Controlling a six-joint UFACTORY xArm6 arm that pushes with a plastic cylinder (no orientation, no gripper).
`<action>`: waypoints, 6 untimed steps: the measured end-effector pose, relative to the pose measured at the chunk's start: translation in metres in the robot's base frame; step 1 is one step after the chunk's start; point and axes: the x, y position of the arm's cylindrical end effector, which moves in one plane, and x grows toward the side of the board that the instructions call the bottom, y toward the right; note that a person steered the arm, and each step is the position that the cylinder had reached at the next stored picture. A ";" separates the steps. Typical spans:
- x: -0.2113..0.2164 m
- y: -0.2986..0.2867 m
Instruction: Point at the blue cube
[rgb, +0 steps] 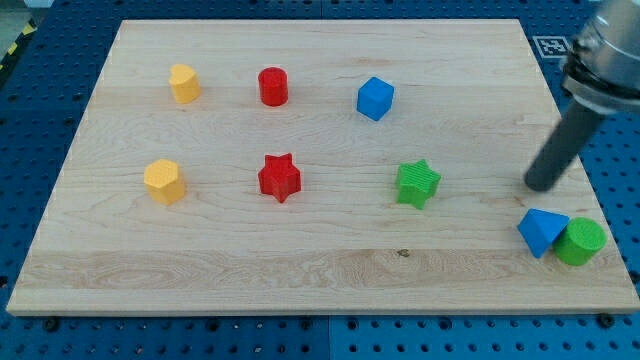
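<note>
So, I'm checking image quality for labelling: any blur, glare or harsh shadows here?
Camera view: the arm's upper part is motion-blurred at the view's top right; my tip is blurred too; the blue cube looks sharp; shadows soft; no glare on the board.

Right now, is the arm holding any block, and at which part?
Nothing is held. My tip stands free on the board, above the blue triangle, touching no block.

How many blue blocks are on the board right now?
2. The blue cube sits near the view's top, right of centre. The blue triangle lies at the lower right, touching the green cylinder. None appear hidden.
</note>
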 end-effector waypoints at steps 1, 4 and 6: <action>-0.064 -0.043; -0.149 -0.186; -0.092 -0.198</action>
